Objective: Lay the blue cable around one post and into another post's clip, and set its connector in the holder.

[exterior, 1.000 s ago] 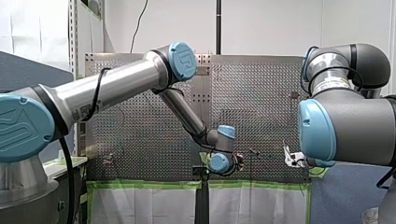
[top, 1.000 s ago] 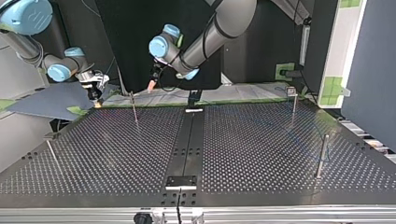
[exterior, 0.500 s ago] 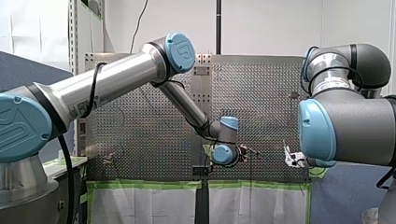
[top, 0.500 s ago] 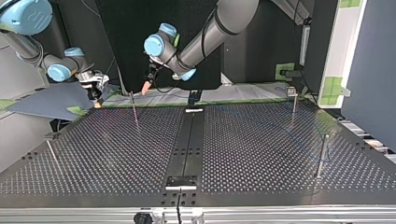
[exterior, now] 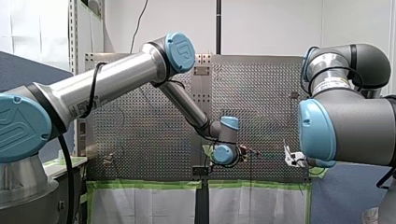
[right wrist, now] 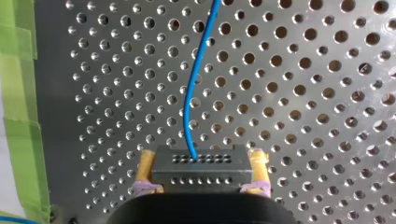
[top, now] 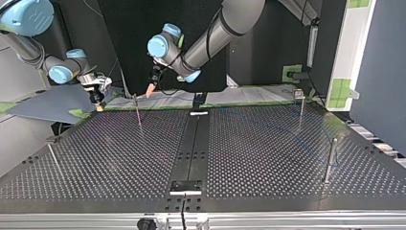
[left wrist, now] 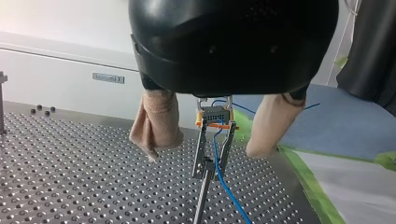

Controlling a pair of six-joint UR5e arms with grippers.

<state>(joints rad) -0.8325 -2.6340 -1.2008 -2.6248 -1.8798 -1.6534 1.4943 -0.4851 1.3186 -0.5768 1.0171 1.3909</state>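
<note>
Left gripper [left wrist: 201, 153] hangs with its beige pads spread wide; the post's clip [left wrist: 212, 140] stands upright between them, touching neither, with the cable [left wrist: 225, 184] running down from it. Right gripper [right wrist: 201, 157] is clamped on the connector [right wrist: 201, 170], the cable leading straight ahead across the board. Only this arm can seat it; taped edge just beside

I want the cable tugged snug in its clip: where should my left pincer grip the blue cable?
Probably on the bare stretch of blue cable just below the clip, beside the post. The left pincer is open with the strand between its pads, so advance straight ahead and close one pad on each side.
</note>
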